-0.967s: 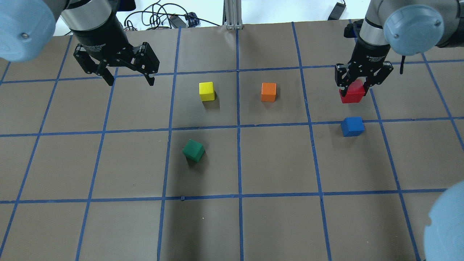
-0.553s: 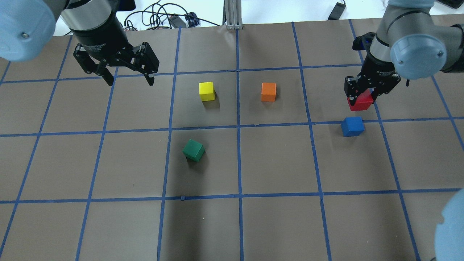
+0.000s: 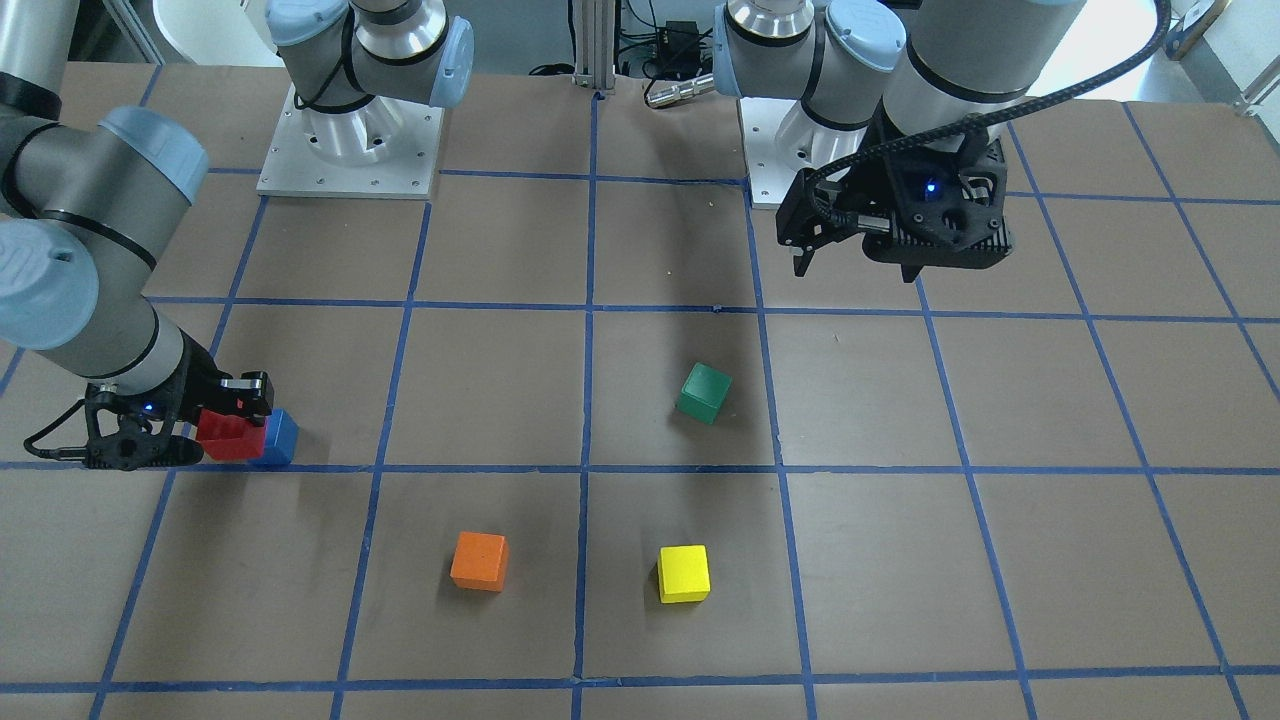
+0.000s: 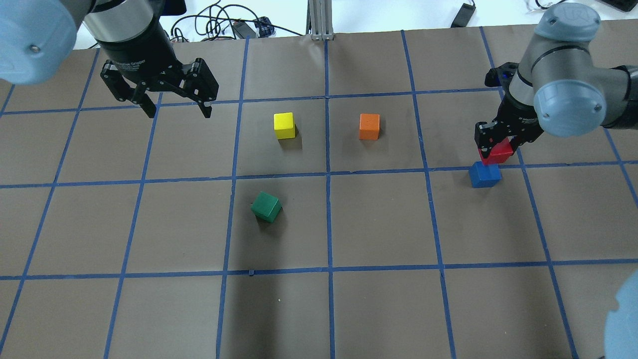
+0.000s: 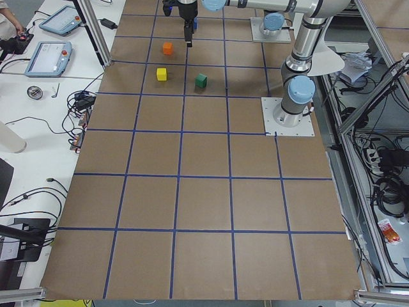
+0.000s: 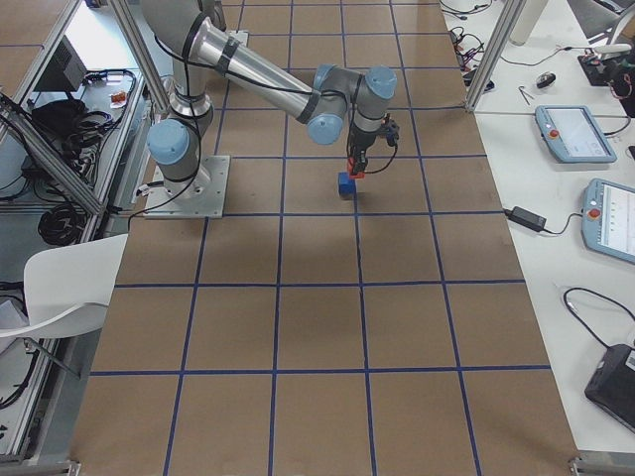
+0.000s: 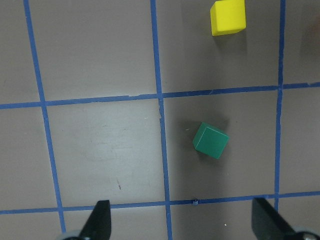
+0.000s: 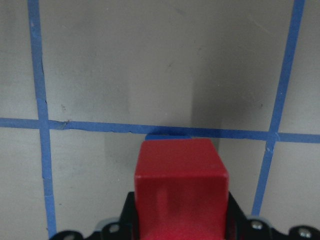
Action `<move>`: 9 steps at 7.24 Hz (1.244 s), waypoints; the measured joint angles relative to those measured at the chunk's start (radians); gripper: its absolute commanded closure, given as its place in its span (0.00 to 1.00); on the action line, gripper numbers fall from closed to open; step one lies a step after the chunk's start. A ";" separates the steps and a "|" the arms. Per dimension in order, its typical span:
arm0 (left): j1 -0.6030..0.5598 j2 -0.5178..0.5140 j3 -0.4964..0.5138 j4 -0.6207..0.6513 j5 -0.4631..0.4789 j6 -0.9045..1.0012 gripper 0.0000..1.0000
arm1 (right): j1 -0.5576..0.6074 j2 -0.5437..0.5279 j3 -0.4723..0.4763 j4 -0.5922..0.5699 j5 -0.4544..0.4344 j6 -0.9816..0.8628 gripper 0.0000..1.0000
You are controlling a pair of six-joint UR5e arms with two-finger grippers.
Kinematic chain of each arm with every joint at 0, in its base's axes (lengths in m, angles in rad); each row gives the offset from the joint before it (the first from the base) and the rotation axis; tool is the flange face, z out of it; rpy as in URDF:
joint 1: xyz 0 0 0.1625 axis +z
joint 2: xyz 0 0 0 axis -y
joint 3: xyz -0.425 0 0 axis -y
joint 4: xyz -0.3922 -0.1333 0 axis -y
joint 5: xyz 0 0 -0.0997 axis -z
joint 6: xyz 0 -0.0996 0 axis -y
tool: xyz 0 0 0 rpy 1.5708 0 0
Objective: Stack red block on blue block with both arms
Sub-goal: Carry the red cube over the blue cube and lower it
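My right gripper (image 4: 498,144) is shut on the red block (image 4: 496,151) and holds it in the air, just above and slightly behind the blue block (image 4: 484,175). In the front view the red block (image 3: 229,436) overlaps the blue block (image 3: 279,438). In the right wrist view the red block (image 8: 181,192) fills the jaws and only a sliver of the blue block (image 8: 168,135) shows past it. My left gripper (image 4: 177,107) is open and empty, high over the far left of the table.
A yellow cube (image 4: 284,125) and an orange cube (image 4: 369,126) stand mid-table. A green cube (image 4: 266,207) lies turned, nearer me. Cables (image 4: 219,25) lie beyond the table's far edge.
My right gripper has carried the red block toward me and lower, from behind the blue block to just above it. The left arm has not moved.
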 measured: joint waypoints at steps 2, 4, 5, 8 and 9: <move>0.000 0.000 0.000 -0.001 0.001 0.000 0.00 | 0.000 -0.001 0.011 -0.003 0.001 -0.005 1.00; 0.000 0.000 0.000 0.000 0.001 0.000 0.00 | 0.000 -0.001 0.027 -0.004 0.001 0.000 1.00; 0.000 0.000 0.000 0.000 0.000 0.000 0.00 | 0.000 -0.001 0.032 -0.004 0.000 0.004 0.99; 0.000 0.000 0.000 0.000 -0.002 0.000 0.00 | 0.000 -0.001 0.035 -0.008 -0.005 0.007 0.82; 0.000 0.000 0.000 0.000 -0.003 0.000 0.00 | 0.000 -0.001 0.035 -0.009 -0.006 0.007 0.74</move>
